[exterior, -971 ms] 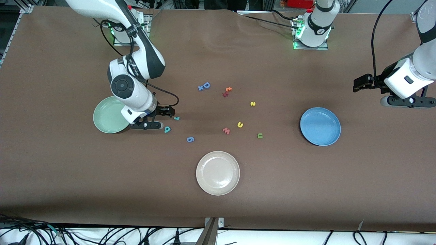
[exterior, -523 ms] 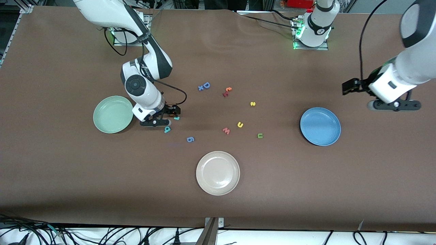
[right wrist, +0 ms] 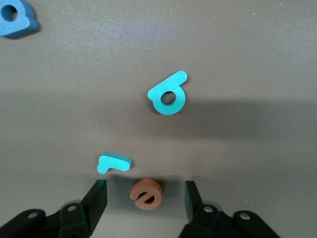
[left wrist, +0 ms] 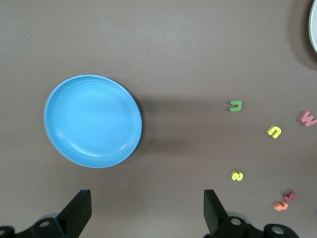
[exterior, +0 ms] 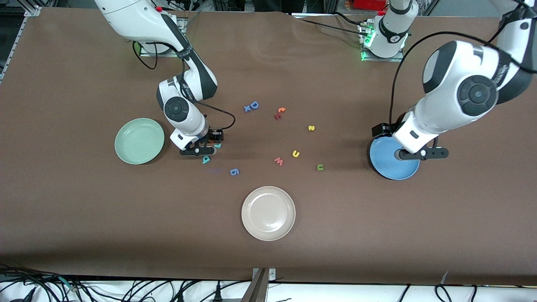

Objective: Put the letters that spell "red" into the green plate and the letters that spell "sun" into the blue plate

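The desk [exterior: 75, 218] carries three plates: the green plate [exterior: 139, 141] toward the right arm's end, the blue plate [exterior: 394, 165] toward the left arm's end, and a beige-white plate [exterior: 268, 213] nearest the front camera. The left claw [left wrist: 146, 210] hangs wide open beside the blue plate, holding nothing. The right claw [right wrist: 146, 203] sits low beside the green plate, its fingers half-spread either side of the orange "e" [right wrist: 146, 192], not yet pinching it. The teal "r" [right wrist: 114, 162] lies just beside, the teal "d" [right wrist: 168, 94] near. Closing squarely on the "e" alone, without nudging the "r", looks best.
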